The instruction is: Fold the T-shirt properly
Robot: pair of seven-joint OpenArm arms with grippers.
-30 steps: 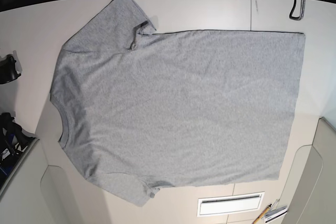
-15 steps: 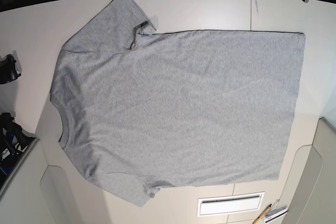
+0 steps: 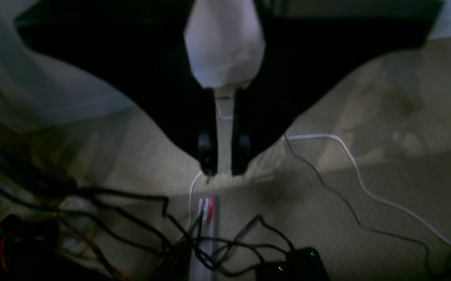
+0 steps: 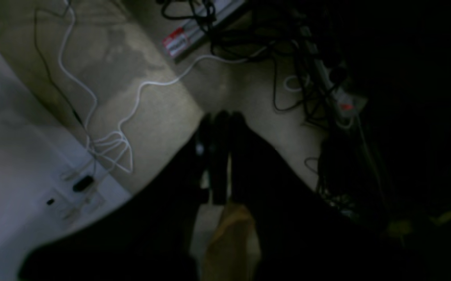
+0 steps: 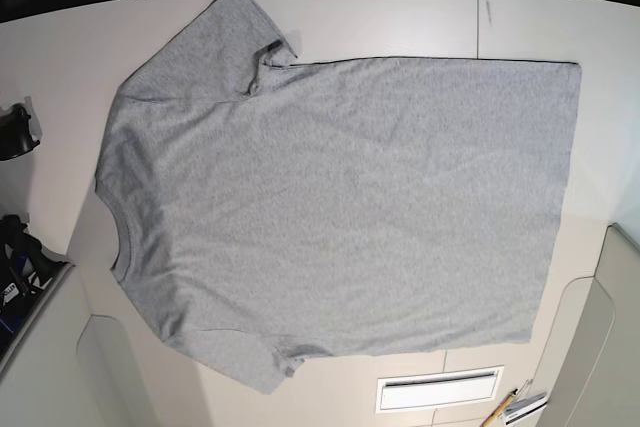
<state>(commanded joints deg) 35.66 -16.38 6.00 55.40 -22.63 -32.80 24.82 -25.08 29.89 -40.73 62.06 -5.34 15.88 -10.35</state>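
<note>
Left gripper [image 3: 224,134]: slim gap between dark fingers, nothing pinched, over cables [image 3: 131,226] and floor [image 3: 366,164]. Right gripper [image 4: 219,156]: fingers close together, too dark to tell pressed together or slightly apart; no cloth there. Both absent from base view, so clear of the T-shirt [image 5: 360,197].

T-shirt spread nearly flat on the table [image 5: 380,22], neckline [image 5: 123,232] toward base-view left, hem [image 5: 571,137] toward the right. Folding apparently not begun. Near sleeve [image 5: 200,52] angled out toward the robot's side, bunched at the underarm; far sleeve [image 5: 235,355] on the opposite side, small crumple at the cuff.

Likely light, limp, not fragile; prone to sag, wrinkle or drag if pinched at one point only. Best hold, by guess: near side edge, one grip by the sleeve base, one by the hem corner, then lift together and lay inward. Risk of catching one layer only.

Underside and any print out of sight. Creases at far underarm hard to read. Pen-like items [image 5: 505,407] cut off at the bottom edge. Wrist views dim and blurry, no shirt identifiable in either.
</note>
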